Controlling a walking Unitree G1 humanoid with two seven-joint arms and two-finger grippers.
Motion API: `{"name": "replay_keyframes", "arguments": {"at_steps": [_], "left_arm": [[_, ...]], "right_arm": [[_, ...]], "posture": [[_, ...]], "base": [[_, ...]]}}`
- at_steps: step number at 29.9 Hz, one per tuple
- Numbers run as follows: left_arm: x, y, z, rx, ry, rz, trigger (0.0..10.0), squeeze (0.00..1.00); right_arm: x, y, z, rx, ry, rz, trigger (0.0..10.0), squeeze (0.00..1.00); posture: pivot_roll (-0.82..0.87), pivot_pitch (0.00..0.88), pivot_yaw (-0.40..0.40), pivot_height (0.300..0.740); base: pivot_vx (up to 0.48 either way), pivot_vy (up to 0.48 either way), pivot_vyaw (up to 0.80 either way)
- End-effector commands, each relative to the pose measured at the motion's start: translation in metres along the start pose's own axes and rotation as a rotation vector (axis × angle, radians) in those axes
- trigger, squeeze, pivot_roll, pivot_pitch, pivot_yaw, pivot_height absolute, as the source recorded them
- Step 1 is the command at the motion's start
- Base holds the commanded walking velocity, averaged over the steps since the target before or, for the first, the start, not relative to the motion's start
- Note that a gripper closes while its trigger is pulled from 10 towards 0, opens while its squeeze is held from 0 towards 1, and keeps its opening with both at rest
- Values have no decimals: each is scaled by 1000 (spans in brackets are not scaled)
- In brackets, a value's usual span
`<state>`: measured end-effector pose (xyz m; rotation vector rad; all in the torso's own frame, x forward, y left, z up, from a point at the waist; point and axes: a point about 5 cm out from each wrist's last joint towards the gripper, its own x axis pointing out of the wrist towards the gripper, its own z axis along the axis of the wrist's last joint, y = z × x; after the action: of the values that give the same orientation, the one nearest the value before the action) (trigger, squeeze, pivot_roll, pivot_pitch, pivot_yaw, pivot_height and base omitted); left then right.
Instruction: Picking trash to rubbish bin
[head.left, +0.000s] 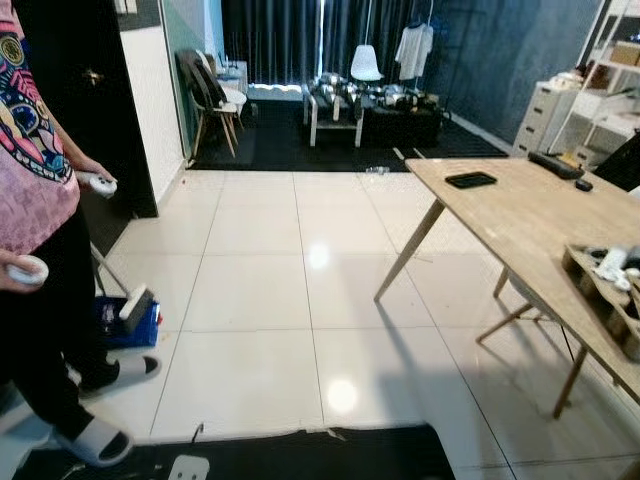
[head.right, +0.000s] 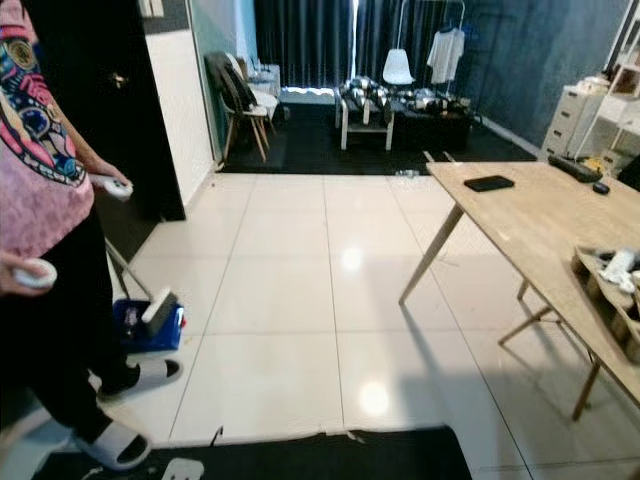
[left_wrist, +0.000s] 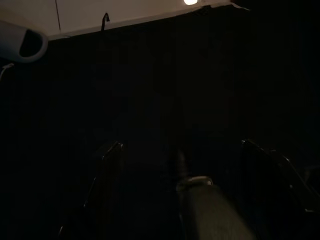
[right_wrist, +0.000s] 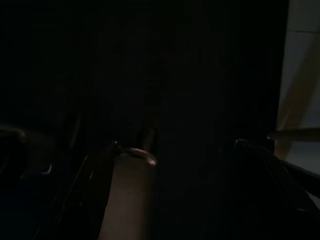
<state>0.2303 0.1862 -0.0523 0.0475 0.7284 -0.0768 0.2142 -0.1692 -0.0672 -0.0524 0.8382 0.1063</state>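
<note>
A small clear piece of litter (head.left: 377, 170), maybe a bottle, lies far ahead on the white tiles at the edge of the black carpet. Both arms hang low over a black mat (head.left: 300, 455) at my feet. In the dark left wrist view the left gripper (left_wrist: 179, 150) has its two fingers (left_wrist: 107, 152) spread wide apart above the mat. The right gripper (right_wrist: 175, 147) looks the same in its dark view, fingers (right_wrist: 107, 150) apart. Neither gripper holds anything I can make out.
A person (head.left: 35, 190) in a pink shirt stands close on my left, holding white controllers. A blue dustpan-like box (head.left: 130, 322) sits by their feet. A wooden table (head.left: 520, 215) with a phone (head.left: 470, 180) and a tray (head.left: 610, 285) fills the right. Chairs and furniture stand at the back.
</note>
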Motion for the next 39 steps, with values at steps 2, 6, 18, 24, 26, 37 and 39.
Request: {"name": "replay_keyframes", "arguments": {"at_steps": [2, 6, 18, 24, 26, 37, 39], "left_arm": [[-2, 0, -7, -5, 25, 0, 10000, 0], [-2, 2, -8, 9, 31, 20, 10000, 0], [-3, 2, -10, 20, 40, 15, 10000, 0], [-2, 1, -9, 21, 36, 10, 10000, 0], [-2, 1, -9, 22, 35, 9, 10000, 0], [-2, -1, -8, 25, 31, 6, 10000, 0], [-2, -1, -8, 25, 31, 7, 10000, 0]], "right_arm": [[-1, 3, -9, 11, 29, 5, 10000, 0], [-1, 3, -9, 9, 29, 6, 10000, 0], [-1, 2, -9, 0, 30, 3, 10000, 0], [-2, 1, -10, 3, 35, -2, 10000, 0], [-2, 0, -10, 6, 35, -2, 10000, 0], [-2, -1, -9, 0, 33, -4, 10000, 0], [-2, -1, -9, 0, 33, -4, 10000, 0]], "posture": [[-54, 139, -13, 740], [-54, 139, -13, 740], [-54, 124, -15, 740], [-57, 121, -12, 740], [-58, 119, -12, 740], [-58, 115, -16, 740], [-58, 116, -16, 740]], "base": [[384, 0, 0], [262, 0, 0], [0, 0, 0], [0, 0, 0], [0, 0, 0], [0, 0, -783], [0, 0, -800]]}}
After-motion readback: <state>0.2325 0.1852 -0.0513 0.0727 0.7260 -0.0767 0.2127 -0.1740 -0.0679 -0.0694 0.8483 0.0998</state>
